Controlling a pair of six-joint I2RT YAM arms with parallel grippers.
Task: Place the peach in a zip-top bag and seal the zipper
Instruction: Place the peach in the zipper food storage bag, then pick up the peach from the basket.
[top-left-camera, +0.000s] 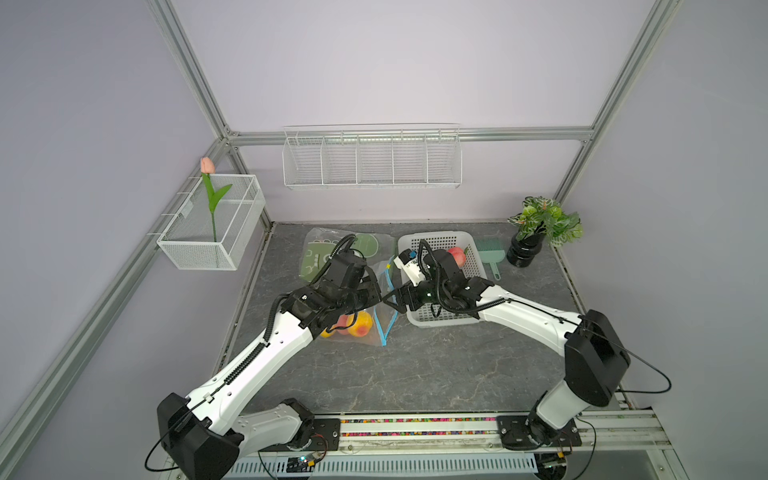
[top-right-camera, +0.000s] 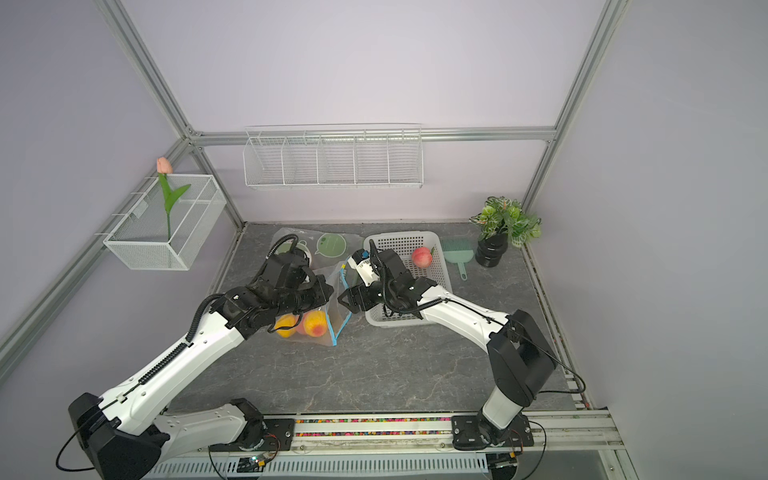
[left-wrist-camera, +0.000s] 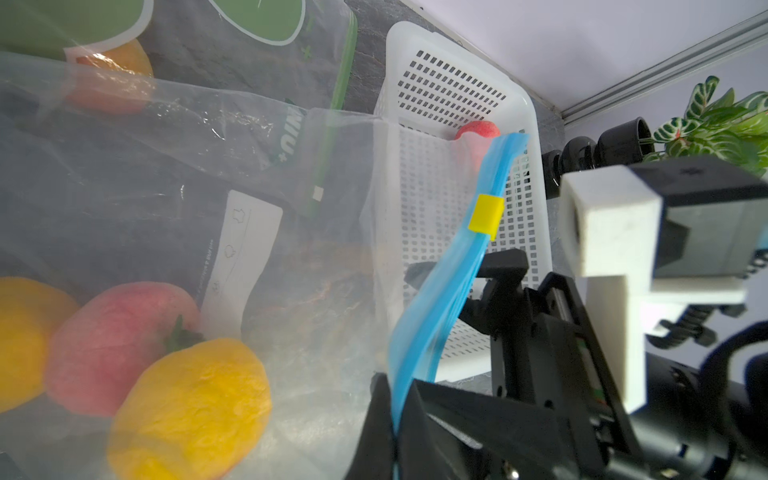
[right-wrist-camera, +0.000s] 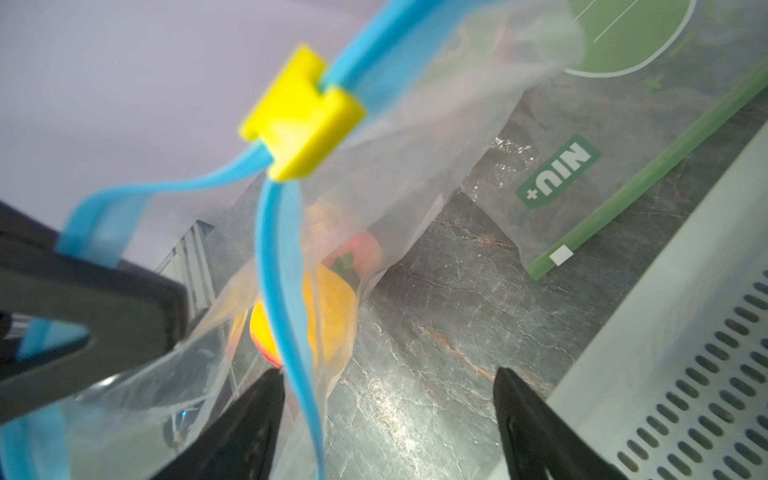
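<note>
The peach (top-left-camera: 456, 254) lies in the far end of the white basket (top-left-camera: 434, 240), bare and outside any bag; both top views agree (top-right-camera: 422, 256). Just left of the basket, the clear bag (left-wrist-camera: 324, 291) rests on the grey table (top-left-camera: 415, 374) with its mouth raised toward the basket. It holds a pink fruit (left-wrist-camera: 116, 345) and two pieces of yellow fruit (left-wrist-camera: 187, 407); whether the pink one is also a peach cannot be told through the film. The blue zipper strip (left-wrist-camera: 449, 291) stands apart along most of its length, and the yellow slider (right-wrist-camera: 301, 120) sits on it toward the far end. The left gripper (left-wrist-camera: 395, 403) is clamped tight on one side of the zipper strip, holding it up. The right gripper (right-wrist-camera: 386, 374) faces the bag mouth with its fingers (right-wrist-camera: 266, 411) spread wide and gripping nothing; the other side of the strip hangs just beside one finger. A second bag (top-left-camera: 365, 245) with green print lies flat behind the first. A green brush (top-left-camera: 490, 253) and a potted plant (top-left-camera: 544, 220) stand beyond the basket.
</note>
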